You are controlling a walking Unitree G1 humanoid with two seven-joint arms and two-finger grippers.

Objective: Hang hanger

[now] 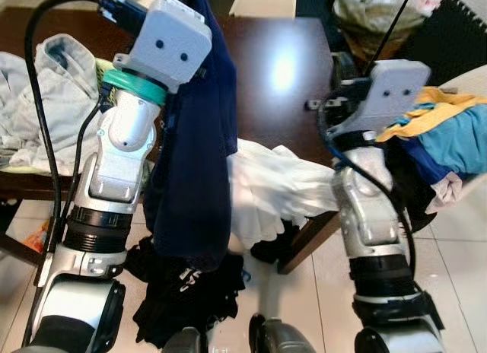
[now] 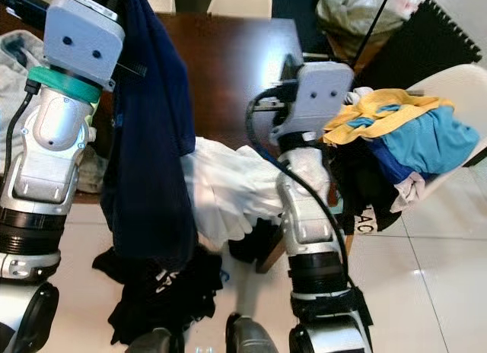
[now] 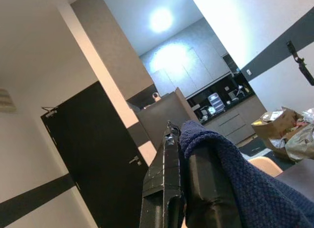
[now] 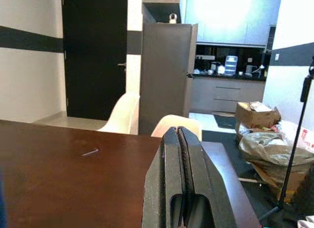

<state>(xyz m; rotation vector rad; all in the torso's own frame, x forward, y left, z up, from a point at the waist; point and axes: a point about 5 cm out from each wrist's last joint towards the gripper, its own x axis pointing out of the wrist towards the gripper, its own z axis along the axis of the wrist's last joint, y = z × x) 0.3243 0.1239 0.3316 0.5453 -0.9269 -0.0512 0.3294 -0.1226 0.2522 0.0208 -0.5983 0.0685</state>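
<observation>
Your left gripper (image 3: 179, 139) is raised above the dark table (image 1: 266, 71), fingers closed on one navy garment (image 1: 190, 163) that drapes down over the table's near edge; I cannot make out a hanger. Your right gripper (image 4: 180, 139) hovers over the table, fingers pressed together, empty. One white garment (image 1: 266, 189) hangs off the table edge, black clothes (image 1: 183, 292) lie on the floor below, and one chair (image 2: 449, 87) beside the table holds piled clothes.

The left tool (image 3: 184, 154) points upward, pinching navy knit fabric (image 3: 235, 174) between its fingers.
</observation>
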